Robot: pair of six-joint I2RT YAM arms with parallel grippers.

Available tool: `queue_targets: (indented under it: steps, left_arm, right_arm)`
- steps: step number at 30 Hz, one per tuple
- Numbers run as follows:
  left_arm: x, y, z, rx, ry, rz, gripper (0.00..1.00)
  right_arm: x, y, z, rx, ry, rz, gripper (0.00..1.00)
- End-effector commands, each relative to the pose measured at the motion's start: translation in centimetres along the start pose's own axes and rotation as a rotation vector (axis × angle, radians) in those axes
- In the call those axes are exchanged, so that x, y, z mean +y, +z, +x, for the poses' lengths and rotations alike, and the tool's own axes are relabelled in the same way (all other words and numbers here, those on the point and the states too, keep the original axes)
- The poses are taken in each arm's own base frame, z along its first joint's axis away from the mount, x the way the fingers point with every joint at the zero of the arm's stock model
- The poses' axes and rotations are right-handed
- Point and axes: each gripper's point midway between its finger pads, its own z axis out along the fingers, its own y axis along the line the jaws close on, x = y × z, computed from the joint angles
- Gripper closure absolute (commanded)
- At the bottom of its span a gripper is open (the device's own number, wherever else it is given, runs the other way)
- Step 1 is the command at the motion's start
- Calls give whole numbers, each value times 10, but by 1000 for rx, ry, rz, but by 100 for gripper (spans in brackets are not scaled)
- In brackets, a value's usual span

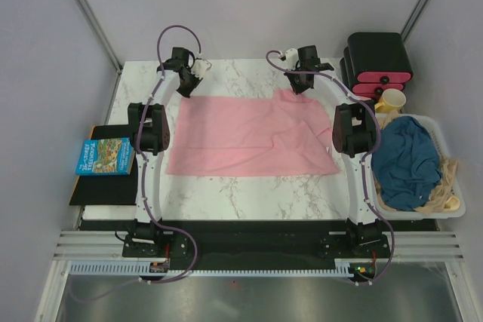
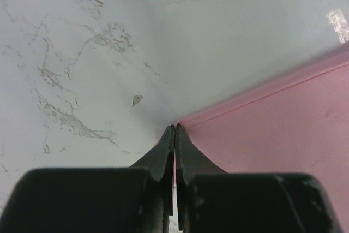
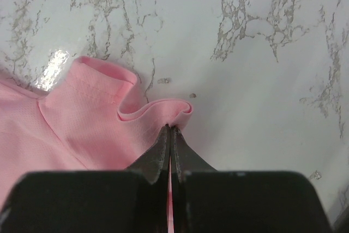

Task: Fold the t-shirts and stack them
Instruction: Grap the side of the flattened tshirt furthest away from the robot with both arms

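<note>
The light pink t-shirt (image 1: 249, 137) lies spread flat on the marble table, folded into a wide rectangle. My left gripper (image 1: 186, 90) is shut on its far left corner, and the left wrist view shows pink cloth (image 2: 272, 135) pinched between the closed tips (image 2: 175, 128). My right gripper (image 1: 298, 87) is shut on the far right corner, where the cloth (image 3: 109, 118) bunches into a small fold at the tips (image 3: 170, 129). The dark teal-blue t-shirt (image 1: 407, 160) lies crumpled in a white basket (image 1: 450, 143) at the right.
Black boxes with pink fronts (image 1: 377, 58) stand at the back right beside a yellow cup (image 1: 391, 100). A beige cloth (image 1: 445, 186) hangs over the basket. A blue book (image 1: 104, 156) lies on a black mat at the table's left edge.
</note>
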Motion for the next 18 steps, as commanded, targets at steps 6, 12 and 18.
queue_targets:
  steps: [6, 12, 18]
  left_arm:
    - [41, -40, -47, -160, -28, -171, 98]
    - [26, -51, -57, -213, 1, -139, 98]
    - [17, -58, -54, -217, 21, -127, 98]
  right_arm:
    - [-2, -23, -27, -57, -22, 24, 100]
    - [0, -27, -28, -61, -23, 16, 100]
    - [-3, -37, -38, -82, -37, 31, 100]
